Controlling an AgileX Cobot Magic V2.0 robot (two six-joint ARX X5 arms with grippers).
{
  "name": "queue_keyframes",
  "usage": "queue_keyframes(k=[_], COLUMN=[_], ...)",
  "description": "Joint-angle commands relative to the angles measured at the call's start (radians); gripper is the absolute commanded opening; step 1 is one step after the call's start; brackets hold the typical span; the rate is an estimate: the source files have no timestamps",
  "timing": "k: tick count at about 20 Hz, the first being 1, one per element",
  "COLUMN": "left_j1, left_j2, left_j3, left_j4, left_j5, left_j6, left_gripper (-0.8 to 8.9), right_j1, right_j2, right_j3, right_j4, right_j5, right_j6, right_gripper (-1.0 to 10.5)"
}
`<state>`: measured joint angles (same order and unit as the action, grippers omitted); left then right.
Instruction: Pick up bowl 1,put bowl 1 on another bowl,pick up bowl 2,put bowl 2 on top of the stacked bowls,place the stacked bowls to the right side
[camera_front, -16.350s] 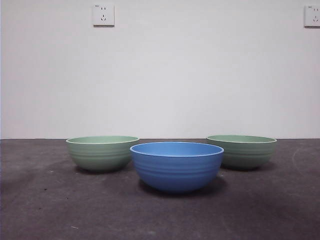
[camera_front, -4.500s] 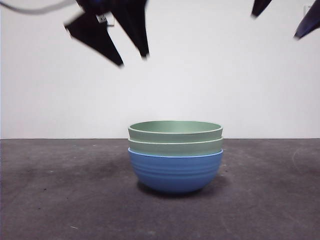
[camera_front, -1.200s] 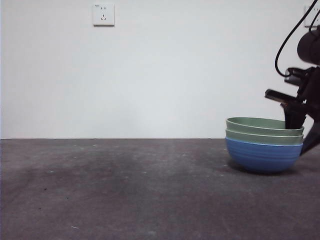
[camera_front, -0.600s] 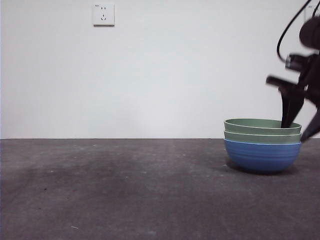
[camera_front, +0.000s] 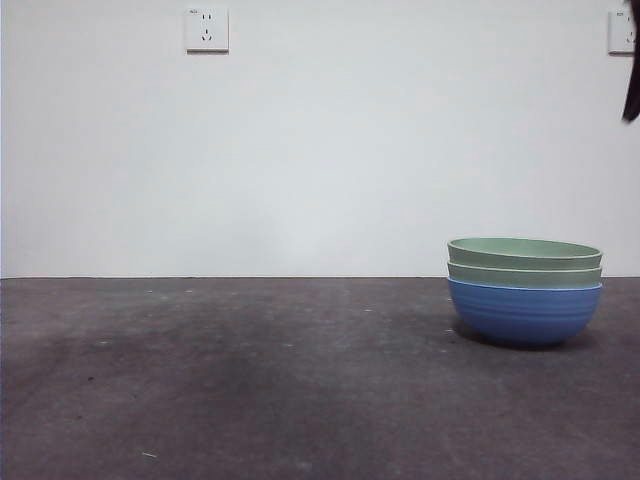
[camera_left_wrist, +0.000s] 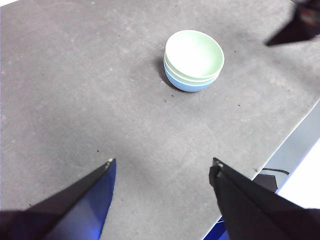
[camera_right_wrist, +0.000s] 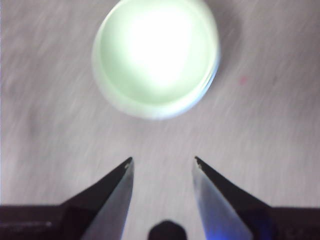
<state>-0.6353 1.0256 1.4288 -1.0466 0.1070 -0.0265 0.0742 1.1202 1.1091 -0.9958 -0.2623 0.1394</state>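
The stacked bowls (camera_front: 525, 290) rest on the dark table at the right: the blue bowl (camera_front: 524, 313) at the bottom with two pale green bowls (camera_front: 525, 256) nested in it. No gripper touches them. My right gripper (camera_right_wrist: 162, 162) hangs open above the stacked bowls (camera_right_wrist: 156, 56), which look blurred and bright below it. A black tip of an arm (camera_front: 632, 92) shows at the front view's upper right edge. My left gripper (camera_left_wrist: 162, 167) is open, high and well away from the stacked bowls (camera_left_wrist: 194, 61).
The grey table (camera_front: 250, 380) stretches left of the stack. Its edge (camera_left_wrist: 295, 137) runs to the right of the bowls in the left wrist view. Wall sockets (camera_front: 207, 29) sit on the white wall behind.
The gripper that stood at the stack's right rim has let go and risen out of the front view, leaving only a black tip at the top right. The stack stays put.
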Motion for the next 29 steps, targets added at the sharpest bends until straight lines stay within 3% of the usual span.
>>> queue_keyframes(k=[1, 7, 8, 10, 29], left_j1=[0.002, 0.002, 0.002, 0.002, 0.004], left_j2=[-0.001, -0.001, -0.001, -0.001, -0.005], left_j3=[0.001, 0.001, 0.001, 0.001, 0.001], left_j4=[-0.003, -0.029, -0.036, -0.053, -0.059], left_j5=[0.001, 0.003, 0.005, 0.005, -0.010], left_j6=[0.007, 0.021, 0.027, 0.028, 0.032], left_gripper=[3.15, 3.07, 2.51, -0.16, -0.04], right_j1=[0.029, 0.122, 0.129, 0.134, 0.136], right_j2=[-0.078, -0.255, -0.267, -0.274, -0.270], right_j3=[-0.009, -0.009, -0.009, -0.009, -0.009], right_j4=[-0.074, -0.203, -0.211, -0.224, -0.232], right_j5=[-0.002, -0.001, -0.001, -0.001, 0.007], right_j6=[-0.019, -0.018, -0.023, -0.059, -0.059], right_gripper=[1.9, 1.8, 1.1, -0.1, 0.0])
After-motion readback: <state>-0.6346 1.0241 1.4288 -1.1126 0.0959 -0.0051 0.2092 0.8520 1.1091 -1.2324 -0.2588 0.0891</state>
